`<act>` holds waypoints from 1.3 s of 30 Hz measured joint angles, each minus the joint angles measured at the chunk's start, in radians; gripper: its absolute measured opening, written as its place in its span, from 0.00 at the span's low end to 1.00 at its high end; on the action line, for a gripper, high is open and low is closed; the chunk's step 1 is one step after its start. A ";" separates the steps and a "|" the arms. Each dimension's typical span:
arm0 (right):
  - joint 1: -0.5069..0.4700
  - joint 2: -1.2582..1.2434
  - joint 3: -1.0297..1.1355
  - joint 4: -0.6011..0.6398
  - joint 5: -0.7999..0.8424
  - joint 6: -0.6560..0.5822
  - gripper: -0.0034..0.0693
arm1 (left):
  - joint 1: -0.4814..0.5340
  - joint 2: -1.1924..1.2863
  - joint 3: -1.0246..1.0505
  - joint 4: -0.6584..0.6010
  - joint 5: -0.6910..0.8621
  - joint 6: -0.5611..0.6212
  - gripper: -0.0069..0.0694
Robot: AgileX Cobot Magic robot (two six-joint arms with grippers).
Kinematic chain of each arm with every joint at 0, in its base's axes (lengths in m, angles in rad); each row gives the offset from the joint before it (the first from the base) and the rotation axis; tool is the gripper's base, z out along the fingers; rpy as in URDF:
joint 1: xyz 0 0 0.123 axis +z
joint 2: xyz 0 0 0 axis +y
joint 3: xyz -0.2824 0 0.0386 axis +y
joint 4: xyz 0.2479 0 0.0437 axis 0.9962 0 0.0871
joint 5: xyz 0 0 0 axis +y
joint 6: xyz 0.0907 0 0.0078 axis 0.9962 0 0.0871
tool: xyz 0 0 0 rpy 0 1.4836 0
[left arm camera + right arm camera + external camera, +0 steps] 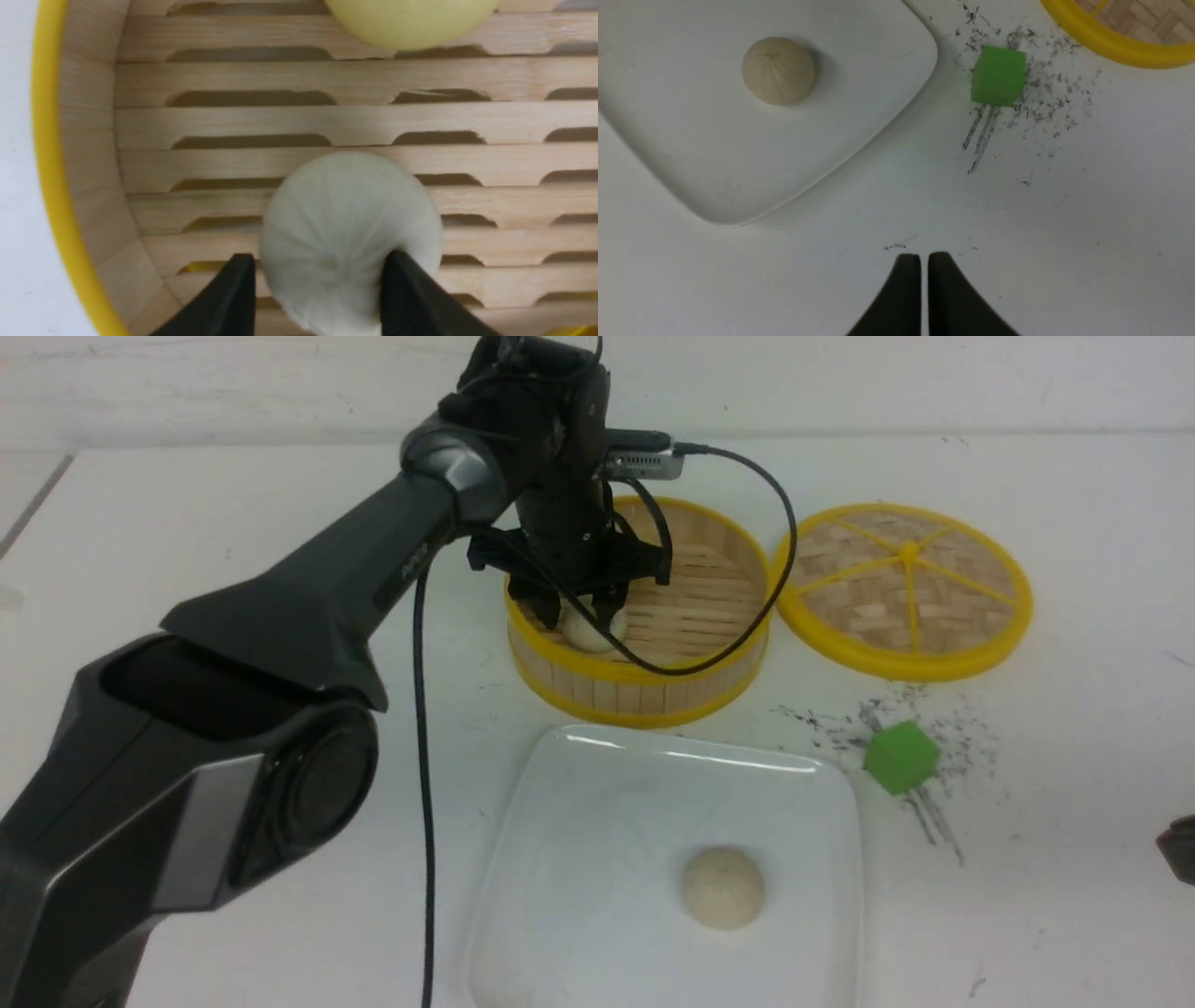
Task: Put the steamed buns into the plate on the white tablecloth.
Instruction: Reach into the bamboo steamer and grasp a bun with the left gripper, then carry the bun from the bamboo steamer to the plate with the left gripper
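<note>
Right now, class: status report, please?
Left fingers astride white bun in steamer, grip unclear. Right fingers shut, empty. Beige bun on plate. Cable drapes across steamer.

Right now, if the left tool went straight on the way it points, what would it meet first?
The beige-grey steamed bun in the bamboo steamer, just ahead of the open left tool; nothing shows between them, though depth is unclear.

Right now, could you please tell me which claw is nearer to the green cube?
The right. The right claw hangs over the white tablecloth, apart from the green cube; the left claw is farther off, inside the steamer, straddling a bun.
</note>
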 joint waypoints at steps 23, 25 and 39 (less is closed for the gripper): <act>0.000 0.000 0.000 0.003 0.004 0.000 0.16 | -0.027 -0.663 0.685 -0.243 0.001 0.118 0.13; 0.000 0.000 0.000 0.004 0.004 0.000 0.17 | -0.051 -0.677 0.818 -0.241 0.001 0.118 0.14; 0.000 0.000 0.000 0.007 0.004 0.000 0.19 | -0.213 -0.578 0.982 -0.101 -0.146 -0.016 0.57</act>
